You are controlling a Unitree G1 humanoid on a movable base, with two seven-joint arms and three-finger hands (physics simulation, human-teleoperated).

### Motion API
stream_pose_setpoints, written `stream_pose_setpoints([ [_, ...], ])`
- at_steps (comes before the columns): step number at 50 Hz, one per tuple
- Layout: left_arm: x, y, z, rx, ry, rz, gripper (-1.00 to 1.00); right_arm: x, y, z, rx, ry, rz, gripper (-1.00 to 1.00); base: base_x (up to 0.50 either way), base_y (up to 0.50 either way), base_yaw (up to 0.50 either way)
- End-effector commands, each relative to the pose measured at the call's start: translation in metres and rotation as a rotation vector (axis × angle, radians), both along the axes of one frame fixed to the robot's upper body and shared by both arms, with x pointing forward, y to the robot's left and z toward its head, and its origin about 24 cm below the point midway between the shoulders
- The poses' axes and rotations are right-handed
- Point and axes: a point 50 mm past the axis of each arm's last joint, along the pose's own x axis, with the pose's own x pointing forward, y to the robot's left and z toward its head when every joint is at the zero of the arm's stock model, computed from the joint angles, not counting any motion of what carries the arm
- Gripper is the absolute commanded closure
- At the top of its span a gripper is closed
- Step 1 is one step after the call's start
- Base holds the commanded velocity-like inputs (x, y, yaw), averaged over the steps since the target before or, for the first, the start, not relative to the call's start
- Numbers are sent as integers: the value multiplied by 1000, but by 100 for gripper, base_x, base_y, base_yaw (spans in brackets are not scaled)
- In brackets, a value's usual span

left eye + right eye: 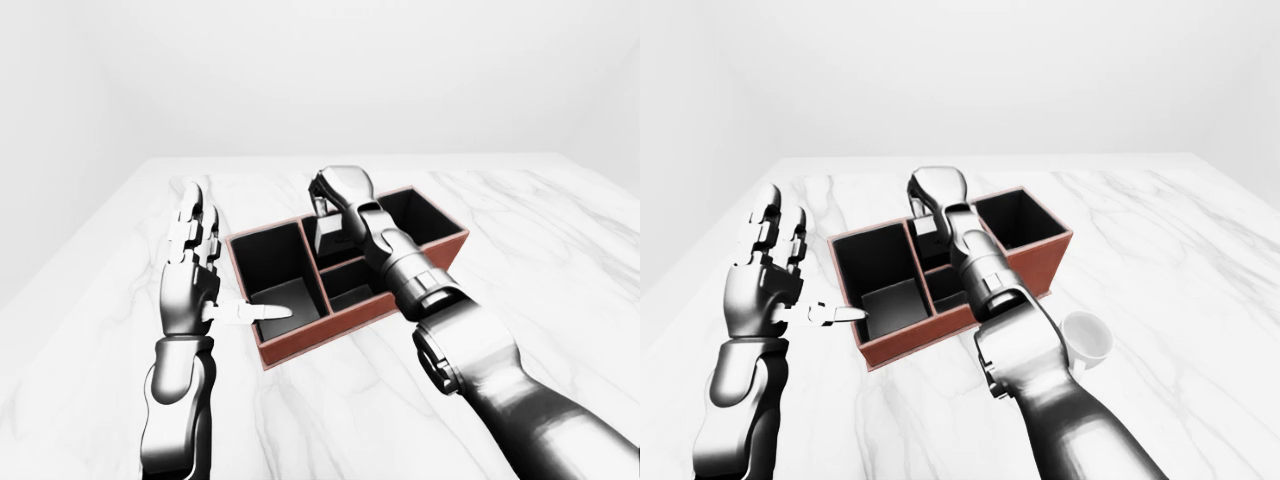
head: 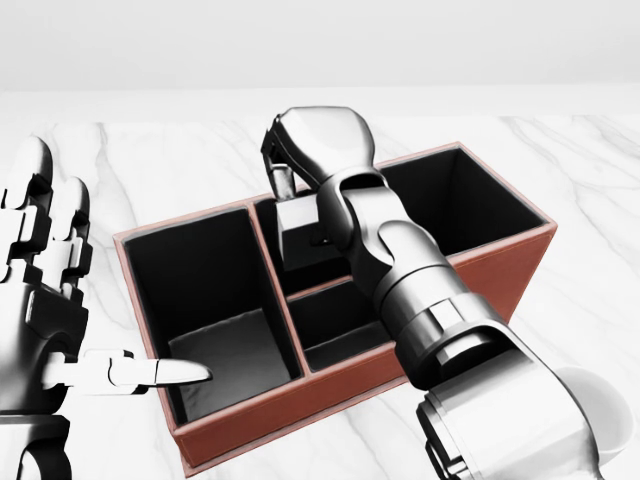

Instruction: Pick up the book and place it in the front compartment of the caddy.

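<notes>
Caddy [image 2: 300, 415] sits on white marble table [image 1: 560, 260], pale walls.

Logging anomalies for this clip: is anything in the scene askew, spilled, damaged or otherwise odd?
Nothing is spilled or broken. The caddy sits skewed to the marble table's edges. The right hand holds the white book over a middle compartment. The left hand stands open beside the caddy. A white mug sits upright.

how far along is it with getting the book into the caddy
Picked up: the right hand holds the white book over the caddy. In hand: the book hangs in the upper of the two small middle compartments, apparently clear of the floor. Left: settle and release it. The left hand is open beside the caddy.
</notes>
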Motion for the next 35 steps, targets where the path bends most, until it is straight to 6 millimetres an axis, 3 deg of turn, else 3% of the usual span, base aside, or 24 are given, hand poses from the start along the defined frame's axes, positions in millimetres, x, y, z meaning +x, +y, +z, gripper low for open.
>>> stream_pose_setpoints([
  [1,0,0,-1,-1,4,0,-100,0,0,5,11,-44,-6,100,0,0,0],
  [14,-1,0,1,0,-4,-2,-100,0,-1,3,1,-43,-10,100,0,0,0],
  [15,-1,0,0,0,-2,-2,-100,0,0,4,-2,-48,-7,-100,0,0,0],
  [35,0,0,1,3,-4,-2,-100,-2,1,-2,-19,-31,1,-100,0,0,0],
])
